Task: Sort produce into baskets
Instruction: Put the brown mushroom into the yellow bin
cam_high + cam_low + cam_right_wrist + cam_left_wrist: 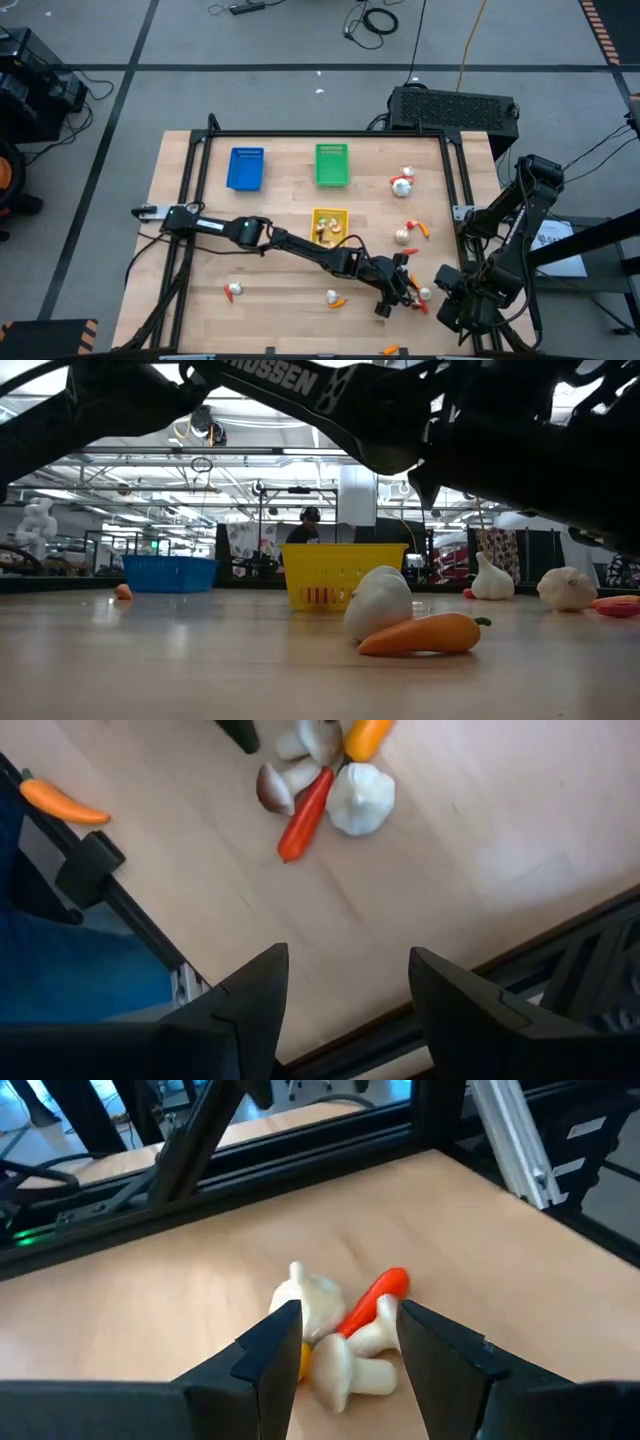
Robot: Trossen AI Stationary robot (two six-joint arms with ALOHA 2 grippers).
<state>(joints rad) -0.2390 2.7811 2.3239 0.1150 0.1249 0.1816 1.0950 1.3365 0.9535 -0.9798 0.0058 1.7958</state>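
Note:
A small heap of produce lies near the table's front right: a white garlic bulb (312, 1302), a red carrot-like piece (375, 1295), pale mushroom-shaped pieces (350, 1365) and a yellow-orange bit (294, 1360). My left gripper (345, 1355) is open and low over this heap (420, 295), with the mushroom pieces between its fingers. My right gripper (345, 990) is open and empty above the table's front right corner (447, 292), and it sees the same heap (330, 785). The blue basket (245, 168), green basket (332, 165) and yellow basket (330, 225) stand farther back. My left gripper's fingers (440, 1350) stand on either side of the mushroom-shaped pieces (385, 1320), coming slanting down from the table's left. I cannot tell whether either finger touches them. The pieces lie on the table.
Loose garlic bulbs and orange pieces lie about the table (402, 183), (405, 235), (233, 291), (334, 298). One orange piece (65, 805) lies just inside the front frame rail. The yellow basket (345, 575) holds some produce. A black metal frame (455, 180) borders the table. A person (305, 530) is far behind.

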